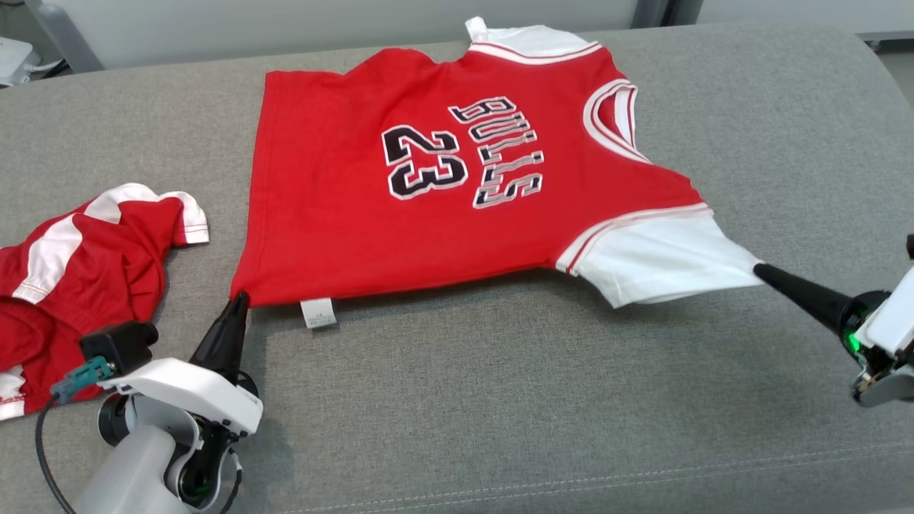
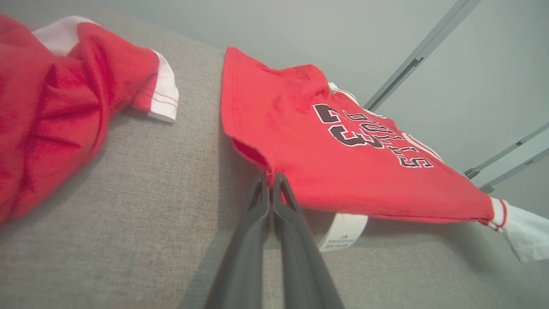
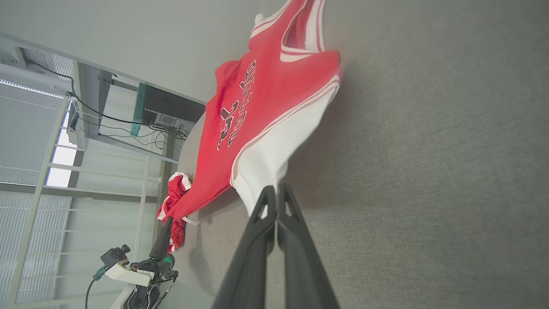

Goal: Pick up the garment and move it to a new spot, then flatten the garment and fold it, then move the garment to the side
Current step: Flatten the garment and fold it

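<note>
I have the dark two-fingered left gripper [image 1: 239, 300] at lower left, pointing up, jaws pressed together on the red jersey [image 1: 400, 214] at its hem corner. The matching right gripper [image 1: 761, 270] points in from the right edge, jaws pressed onto the sleeve

Three cameras look at one shirt [image 1: 428, 214]
The head camera is up high and looks down at the whole shirt on the gray cushion [image 1: 500, 400]. The left wrist camera sits low, very close to the bottom corner. The right wrist camera sits low, close to the white sleeve [image 1: 657, 264]. All three see the number [image 1: 425, 163].
</note>
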You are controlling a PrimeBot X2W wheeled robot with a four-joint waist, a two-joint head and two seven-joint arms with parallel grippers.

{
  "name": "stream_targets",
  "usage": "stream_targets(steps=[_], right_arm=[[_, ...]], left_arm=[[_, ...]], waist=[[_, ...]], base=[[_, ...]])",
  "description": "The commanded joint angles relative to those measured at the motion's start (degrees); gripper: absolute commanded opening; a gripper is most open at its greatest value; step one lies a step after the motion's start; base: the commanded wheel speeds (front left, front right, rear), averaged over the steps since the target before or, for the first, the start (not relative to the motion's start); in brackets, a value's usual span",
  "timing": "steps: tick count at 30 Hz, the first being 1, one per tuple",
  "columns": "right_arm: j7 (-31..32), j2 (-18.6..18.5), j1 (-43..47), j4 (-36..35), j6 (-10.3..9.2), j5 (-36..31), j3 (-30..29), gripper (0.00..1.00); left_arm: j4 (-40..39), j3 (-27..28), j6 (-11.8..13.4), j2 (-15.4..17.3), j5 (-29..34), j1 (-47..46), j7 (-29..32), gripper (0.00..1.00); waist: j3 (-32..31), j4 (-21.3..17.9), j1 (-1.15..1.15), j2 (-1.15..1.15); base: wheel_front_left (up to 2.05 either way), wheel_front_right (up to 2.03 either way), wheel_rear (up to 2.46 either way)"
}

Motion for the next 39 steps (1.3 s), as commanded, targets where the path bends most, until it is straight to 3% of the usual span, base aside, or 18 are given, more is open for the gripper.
stream_targets(steps=[1,17,36,37,38,39], right_arm=[[-0.8,-2.0,1.6,-1.7,0.26,0.3,0.0,0.0],[-2.0,-1.6,9.0,-4.2,0.26,1.9,3.4,0.0],[-2.8,-3.6,14.0,-6.4,0.26,3.7,7.1,0.0],[-3.4,-3.5,13.6,-5.9,0.26,3.2,7.3,0.0],[-4.0,-3.3,13.3,-5.4,0.26,2.6,7.6,0.18],[-4.3,-3.1,13.0,-4.9,0.26,2.1,8.0,0.49]], left_arm=[[-0.5,2.6,-0.4,1.8,1.1,-0.3,-0.7,0.0],[2.2,9.0,-0.4,-2.9,7.2,6.3,-0.8,0.0],[4.4,9.7,-0.4,-4.3,9.2,8.7,-0.8,0.0],[4.6,9.5,-0.4,-4.4,9.1,8.7,-0.8,0.03],[4.8,9.3,-0.4,-4.5,9.0,8.6,-0.8,0.19],[4.9,9.2,-0.4,-4.6,9.0,8.5,-0.8,0.61]], waist=[[-0.4,0.0,0.0,0.0],[-5.9,1.0,0.0,0.0],[-7.0,1.4,0.0,0.0],[-6.8,1.4,0.0,0.0],[-6.6,1.4,0.0,0.0],[-6.5,1.4,0.0,0.0]], base=[[0.0,0.0,0.0],[0.0,0.0,0.0],[0.0,0.0,0.0],[0.0,0.0,0.0],[0.0,0.0,0.0],[0.0,0.0,0.0]])
